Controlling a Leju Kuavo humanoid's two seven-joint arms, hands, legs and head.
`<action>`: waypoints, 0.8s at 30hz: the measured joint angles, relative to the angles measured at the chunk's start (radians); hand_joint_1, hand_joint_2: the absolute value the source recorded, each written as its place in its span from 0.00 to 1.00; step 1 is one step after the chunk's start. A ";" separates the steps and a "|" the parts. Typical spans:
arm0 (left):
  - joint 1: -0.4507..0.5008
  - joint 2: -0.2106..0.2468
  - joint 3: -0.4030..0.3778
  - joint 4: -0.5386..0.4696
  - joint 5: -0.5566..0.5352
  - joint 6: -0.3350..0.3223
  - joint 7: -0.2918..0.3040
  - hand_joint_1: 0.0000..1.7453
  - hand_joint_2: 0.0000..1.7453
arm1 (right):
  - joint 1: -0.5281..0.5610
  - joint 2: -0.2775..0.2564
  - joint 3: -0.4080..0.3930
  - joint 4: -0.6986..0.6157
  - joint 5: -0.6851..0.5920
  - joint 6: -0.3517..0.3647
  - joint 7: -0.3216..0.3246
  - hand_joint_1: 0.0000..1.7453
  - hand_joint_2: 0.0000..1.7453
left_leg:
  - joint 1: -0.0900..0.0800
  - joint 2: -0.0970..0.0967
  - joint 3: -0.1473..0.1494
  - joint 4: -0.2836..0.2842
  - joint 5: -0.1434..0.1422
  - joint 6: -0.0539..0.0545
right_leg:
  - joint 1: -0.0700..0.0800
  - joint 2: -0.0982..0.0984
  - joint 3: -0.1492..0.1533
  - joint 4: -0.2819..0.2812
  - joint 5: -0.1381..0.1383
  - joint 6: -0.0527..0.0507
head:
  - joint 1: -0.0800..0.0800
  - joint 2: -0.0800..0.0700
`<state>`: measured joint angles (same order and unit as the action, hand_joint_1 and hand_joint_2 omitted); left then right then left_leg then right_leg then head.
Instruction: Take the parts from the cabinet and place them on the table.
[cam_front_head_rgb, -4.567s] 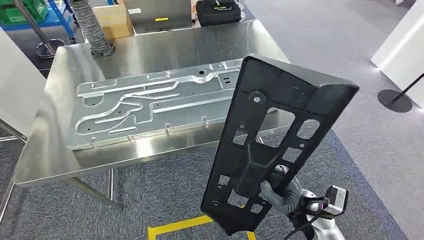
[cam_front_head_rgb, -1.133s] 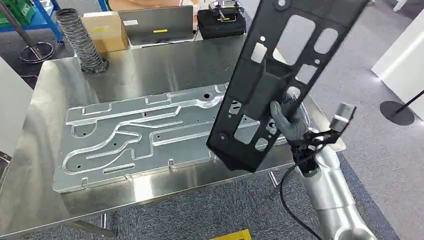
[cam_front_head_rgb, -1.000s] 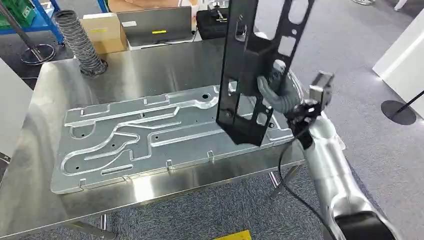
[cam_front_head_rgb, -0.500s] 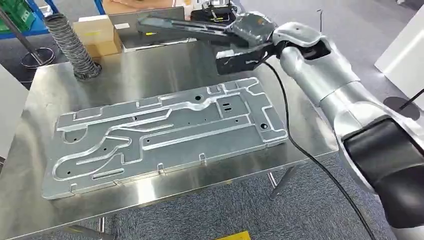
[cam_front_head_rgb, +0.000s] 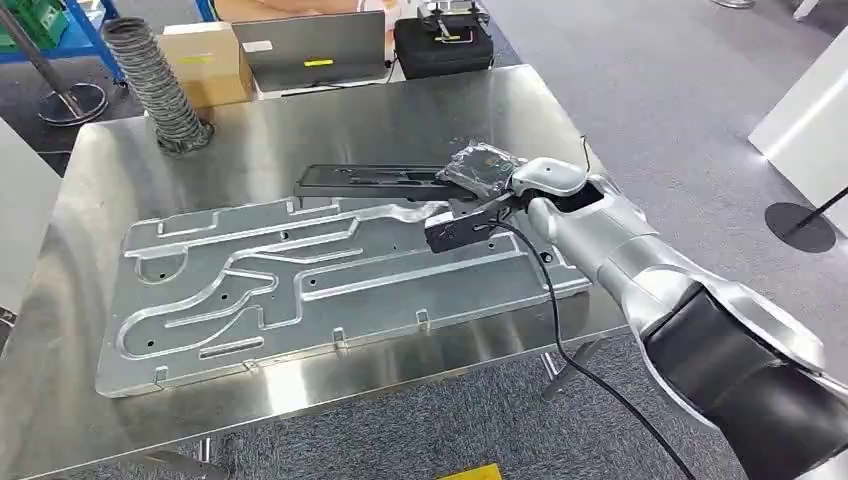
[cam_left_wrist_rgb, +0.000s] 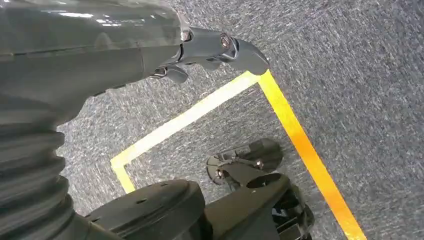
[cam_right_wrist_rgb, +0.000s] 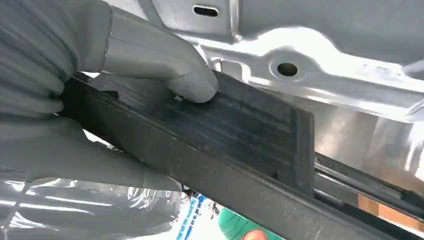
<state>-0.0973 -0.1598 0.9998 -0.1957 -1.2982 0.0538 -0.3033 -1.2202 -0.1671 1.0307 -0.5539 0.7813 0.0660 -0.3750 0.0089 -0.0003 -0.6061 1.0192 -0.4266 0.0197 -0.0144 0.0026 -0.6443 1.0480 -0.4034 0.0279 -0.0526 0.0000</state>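
Above the steel table (cam_front_head_rgb: 300, 120), the right hand (cam_front_head_rgb: 480, 170) gripped the black plastic part (cam_front_head_rgb: 375, 180), held nearly flat over the far edge of the stamped metal panel (cam_front_head_rgb: 330, 270). The left hand (cam_left_wrist_rgb: 220, 47) hung over the floor, empty, fingers apart.

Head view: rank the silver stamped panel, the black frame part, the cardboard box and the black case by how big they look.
1. silver stamped panel, by far the largest.
2. black frame part, long and lying flat, held by the right hand.
3. cardboard box and black case: similar, and farther away, so unranked.
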 joint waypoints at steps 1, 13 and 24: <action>-0.001 0.000 0.000 0.000 0.000 0.000 0.000 0.00 1.00 | -0.001 0.002 0.000 0.007 -0.006 -0.003 -0.002 1.00 1.00 | -0.008 -0.001 -0.003 0.005 -0.004 -0.006 | 0.010 0.000 0.011 -0.023 -0.015 -0.003 | 0.000 0.000; 0.007 0.000 0.000 0.000 0.008 0.008 0.002 0.00 1.00 | 0.082 -0.039 0.004 0.061 -0.030 -0.027 -0.027 0.00 0.00 | 0.003 0.000 -0.118 0.232 -0.076 -0.041 | 0.002 -0.006 0.027 -0.036 -0.016 -0.038 | 0.000 0.000; 0.003 0.000 0.002 0.000 0.020 0.024 0.005 0.00 0.00 | 0.085 -0.019 0.002 0.090 -0.031 -0.031 -0.028 0.00 0.00 | 0.002 -0.004 -0.008 -0.003 0.011 0.011 | 0.000 -0.003 -0.051 0.157 -0.134 0.013 | 0.000 0.000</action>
<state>-0.0939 -0.1595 1.0021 -0.1957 -1.2783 0.0782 -0.2983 -1.1356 -0.1858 1.0330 -0.4643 0.7504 0.0351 -0.4032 0.0107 -0.0044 -0.6143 1.0162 -0.4155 0.0302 -0.0141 -0.0001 -0.6951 1.2051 -0.5376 0.0411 -0.0530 0.0000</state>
